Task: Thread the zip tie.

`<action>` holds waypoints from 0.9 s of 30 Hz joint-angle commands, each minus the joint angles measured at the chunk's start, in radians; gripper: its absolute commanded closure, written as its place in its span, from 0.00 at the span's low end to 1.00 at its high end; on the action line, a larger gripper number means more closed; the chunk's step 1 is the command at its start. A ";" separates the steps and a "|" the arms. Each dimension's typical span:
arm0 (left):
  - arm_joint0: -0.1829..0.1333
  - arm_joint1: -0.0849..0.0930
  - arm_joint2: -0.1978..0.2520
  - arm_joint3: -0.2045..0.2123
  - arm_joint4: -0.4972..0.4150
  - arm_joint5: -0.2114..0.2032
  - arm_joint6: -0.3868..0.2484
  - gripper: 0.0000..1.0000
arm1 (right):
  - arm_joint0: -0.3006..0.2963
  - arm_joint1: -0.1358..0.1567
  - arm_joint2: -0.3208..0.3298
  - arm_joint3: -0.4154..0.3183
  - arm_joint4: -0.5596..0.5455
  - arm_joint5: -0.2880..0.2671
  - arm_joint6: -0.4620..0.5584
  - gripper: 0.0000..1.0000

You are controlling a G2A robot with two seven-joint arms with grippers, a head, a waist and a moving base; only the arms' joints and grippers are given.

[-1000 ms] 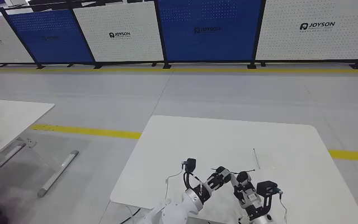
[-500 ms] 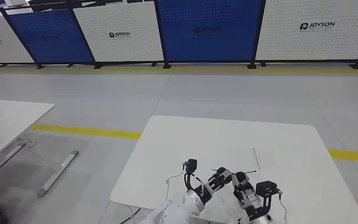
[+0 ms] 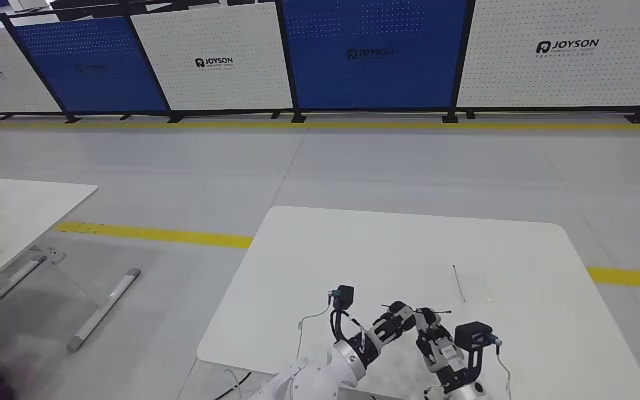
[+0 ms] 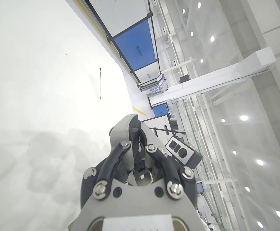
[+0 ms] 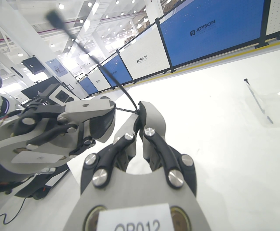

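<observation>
The right gripper (image 5: 138,113) is closed tight, its pads pinching a black zip tie (image 5: 126,94) at the very tips. From that pinch the strap runs up and away to a dark, blurred lump that I take for the head (image 5: 52,15); a thinner stretch runs leftward into the left gripper (image 4: 136,122), which sits just beside it. That gripper is closed as well, with the strap coming out at its tips, so it seems to hold the tail side.

Both grippers hang close together at the near edge of the white table (image 3: 330,260), and the tie spans the short gap between them, clear of the surface; farther off and to the right, a second zip tie (image 3: 457,282) lies flat on the table, well apart from both grippers.

The step in hand appears to be bringing the tail round to the slot in the head, and no loop is formed yet. To do it well, one pinch should serve as a firm anchor while the other bends the strap into a curve. The strap looks thin and springy, so it will likely twist or flick unless the moves are small and slow; the tail should meet the slot square on, not at a slant. Neither pinch should loosen before the tail is through, or the tie may slip and fall to the table.
</observation>
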 commanded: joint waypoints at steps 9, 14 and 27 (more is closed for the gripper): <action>0.003 -0.002 0.000 0.002 -0.014 -0.027 0.008 1.00 | 0.006 0.001 -0.003 0.007 0.008 -0.006 0.011 1.00; 0.001 -0.001 0.002 0.004 -0.009 -0.041 0.002 1.00 | 0.009 0.002 -0.006 0.010 0.010 -0.010 0.019 1.00; 0.014 0.002 0.004 -0.007 0.009 -0.083 -0.012 1.00 | 0.016 0.004 -0.013 0.014 0.011 -0.014 0.035 1.00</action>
